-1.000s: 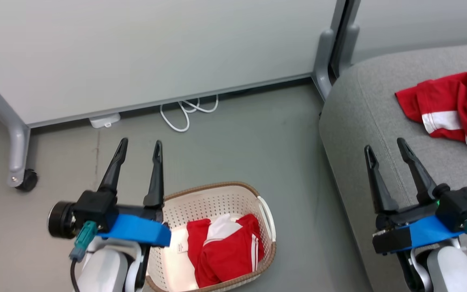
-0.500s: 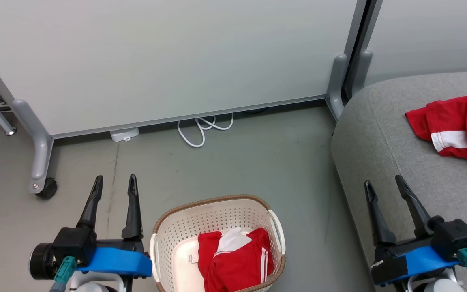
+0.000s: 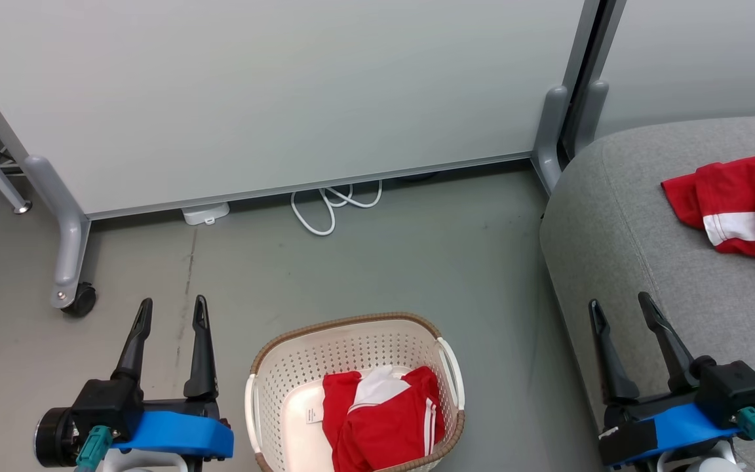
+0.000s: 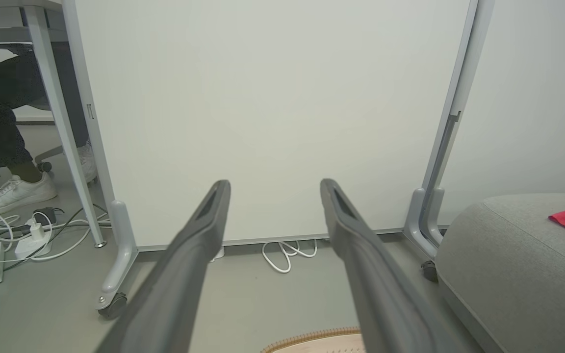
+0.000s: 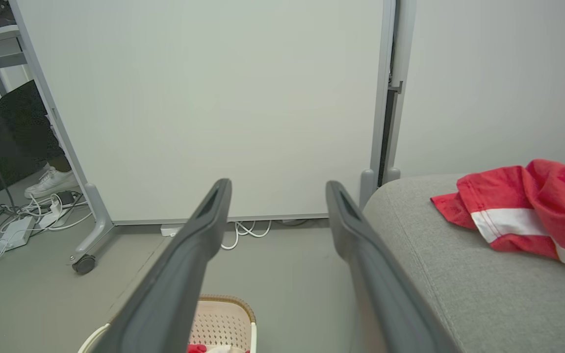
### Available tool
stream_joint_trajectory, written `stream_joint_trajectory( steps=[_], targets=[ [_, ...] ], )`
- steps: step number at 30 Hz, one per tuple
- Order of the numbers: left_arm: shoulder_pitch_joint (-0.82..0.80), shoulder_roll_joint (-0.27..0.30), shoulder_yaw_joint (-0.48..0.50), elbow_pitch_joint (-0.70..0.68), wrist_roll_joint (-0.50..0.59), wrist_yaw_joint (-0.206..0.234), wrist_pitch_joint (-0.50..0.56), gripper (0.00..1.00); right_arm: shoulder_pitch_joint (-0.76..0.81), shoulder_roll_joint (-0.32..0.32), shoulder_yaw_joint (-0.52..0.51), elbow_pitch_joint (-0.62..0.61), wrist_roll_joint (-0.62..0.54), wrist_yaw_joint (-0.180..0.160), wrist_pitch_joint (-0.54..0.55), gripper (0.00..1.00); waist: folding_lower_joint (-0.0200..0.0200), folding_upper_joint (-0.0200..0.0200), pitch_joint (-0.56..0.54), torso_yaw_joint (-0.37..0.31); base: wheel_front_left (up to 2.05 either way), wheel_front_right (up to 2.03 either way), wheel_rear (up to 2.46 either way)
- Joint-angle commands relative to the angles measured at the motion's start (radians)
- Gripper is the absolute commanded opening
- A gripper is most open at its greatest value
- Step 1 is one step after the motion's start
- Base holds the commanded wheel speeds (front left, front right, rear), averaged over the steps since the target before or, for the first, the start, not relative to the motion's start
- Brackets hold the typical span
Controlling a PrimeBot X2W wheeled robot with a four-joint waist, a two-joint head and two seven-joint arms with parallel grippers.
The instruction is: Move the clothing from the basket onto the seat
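The left tool (image 3: 173,303) stood open and empty just beside the basket (image 3: 351,320), no longer overlapping it as a second earlier; the clothing (image 3: 384,419) still lay inside. The right tool (image 3: 619,301) hung open at the edge of the seat (image 3: 613,216), where a red garment (image 3: 738,203) already lay; one pickup apparently remained.

A cream perforated plastic basket (image 3: 312,357) holds crumpled red-and-white clothing (image 3: 384,426), with the left gripper (image 3: 174,301), jaws apart, just left of it and the grey fabric seat (image 3: 613,262) to its right.
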Motion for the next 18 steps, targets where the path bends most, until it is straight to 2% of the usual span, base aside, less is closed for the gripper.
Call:
stream_joint_trajectory(
  steps=[1, 11, 18],
  targets=[
    [-0.001, -0.001, 0.008, -0.002, 0.009, -0.002, -0.005, 1.00, 0.013, 0.004, -0.003, 0.002, -0.005, 0.000, -0.001, 1.00, 0.0001, -0.0001, 0.002, 0.000, 0.00, 0.00, 0.00],
    [-0.061, -0.002, -0.044, 0.025, 0.041, -0.019, -0.005, 1.00, -0.024, -0.001, -0.001, -0.002, 0.002, 0.000, -0.001, 1.00, 0.0001, -0.0001, 0.042, -0.007, 0.00, 0.00, 0.00],
    [-0.244, 0.033, -0.150, 0.131, 0.064, -0.034, -0.005, 1.00, -0.105, -0.007, 0.014, -0.028, 0.006, 0.000, -0.001, 1.00, 0.0001, -0.0001, 0.171, -0.057, 0.00, 0.00, 0.00]
  ],
)
